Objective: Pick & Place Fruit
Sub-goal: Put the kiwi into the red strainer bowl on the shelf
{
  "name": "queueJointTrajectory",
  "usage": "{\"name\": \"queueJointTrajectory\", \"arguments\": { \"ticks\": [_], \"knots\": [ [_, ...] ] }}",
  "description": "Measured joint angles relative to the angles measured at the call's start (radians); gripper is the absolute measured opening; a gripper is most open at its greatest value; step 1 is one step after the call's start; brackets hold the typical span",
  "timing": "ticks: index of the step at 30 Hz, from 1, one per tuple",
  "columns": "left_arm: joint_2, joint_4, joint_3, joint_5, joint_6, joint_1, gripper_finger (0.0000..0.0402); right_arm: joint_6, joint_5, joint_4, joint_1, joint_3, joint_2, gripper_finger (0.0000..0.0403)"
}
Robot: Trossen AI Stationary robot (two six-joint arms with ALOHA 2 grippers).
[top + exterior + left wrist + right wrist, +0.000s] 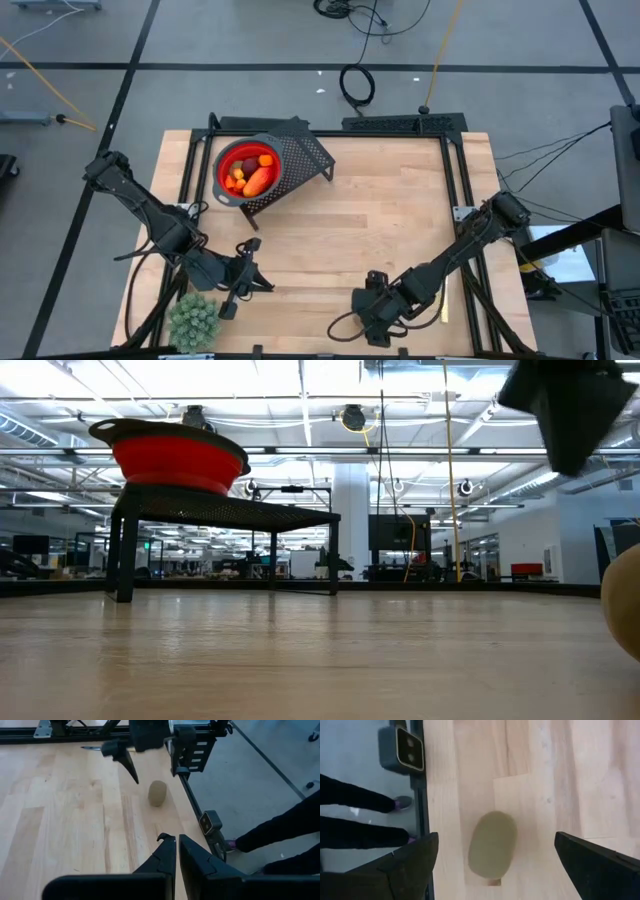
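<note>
1. The right gripper (495, 865) hung low over the table's (380, 220) near edge, its fingers spread wide on either side of a brownish-green oval fruit (492, 844), not gripping it.
2. The left gripper (176, 851) waited near the spiky plant (193, 320), pinched together on nothing.
3. The oval lay flat on the wood, smooth and dull.
4. Orange and red fruit (252, 178) sat in the red bowl (226, 158) on the black stand (305, 155).
</note>
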Motion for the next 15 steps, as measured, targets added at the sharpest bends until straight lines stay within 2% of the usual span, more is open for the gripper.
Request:
{"name": "queueJointTrajectory", "arguments": {
  "ticks": [12,15],
  "knots": [
    [0.000,0.000,0.000,0.001,0.012,0.000,0.0019,0.021,0.004,-0.005,0.014,-0.001,0.139,0.0392],
    [0.000,0.000,0.000,0.002,0.016,0.000,0.0019,0.020,-0.023,-0.005,0.014,-0.001,0.170,0.0393]
  ]
}}
